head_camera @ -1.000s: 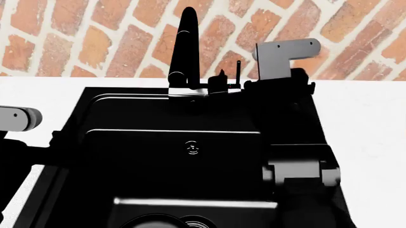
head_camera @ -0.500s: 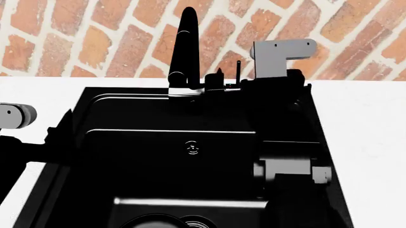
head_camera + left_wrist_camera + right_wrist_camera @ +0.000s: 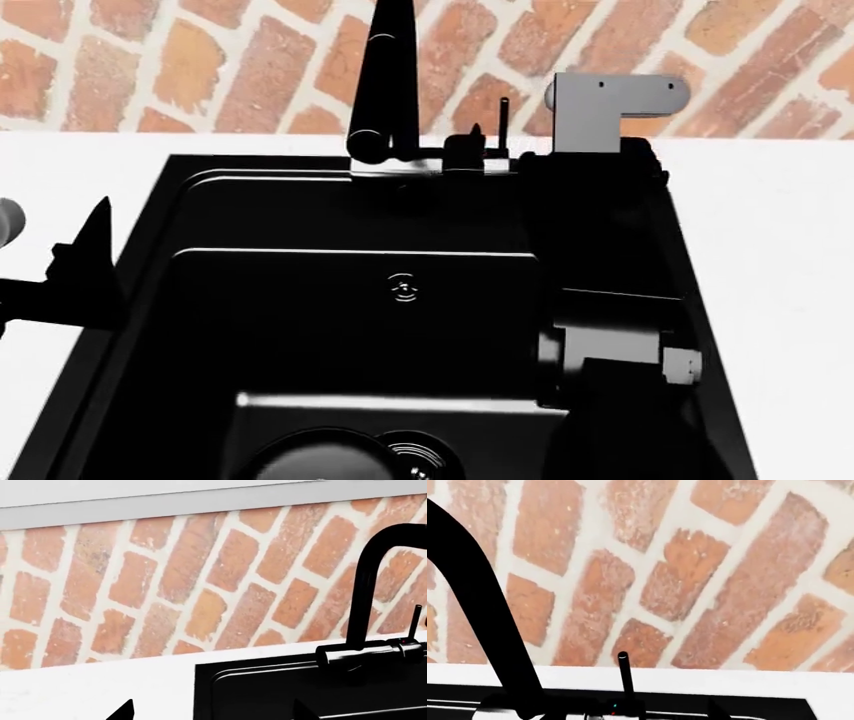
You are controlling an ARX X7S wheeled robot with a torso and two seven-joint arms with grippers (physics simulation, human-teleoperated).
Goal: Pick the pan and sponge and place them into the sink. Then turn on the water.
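Looks down on the black sink [image 3: 147, 300] set in the white table [image 3: 774, 260]. Finds the pan [image 3: 318, 462] inside the sink, at its near end, just beside the round drain strainer [image 3: 422, 462]. Sees the left gripper [image 3: 80, 272] over the sink's left rim, jaws spread wide and holding nothing. Sees the right gripper [image 3: 467, 150] at the sink's far rim, right by the tall black tap [image 3: 387, 80] and its thin upright lever [image 3: 503, 120]. Cannot tell how the right jaws stand: too dark against the sink. Shows a red brick wall [image 3: 200, 60] behind the sink's far side.
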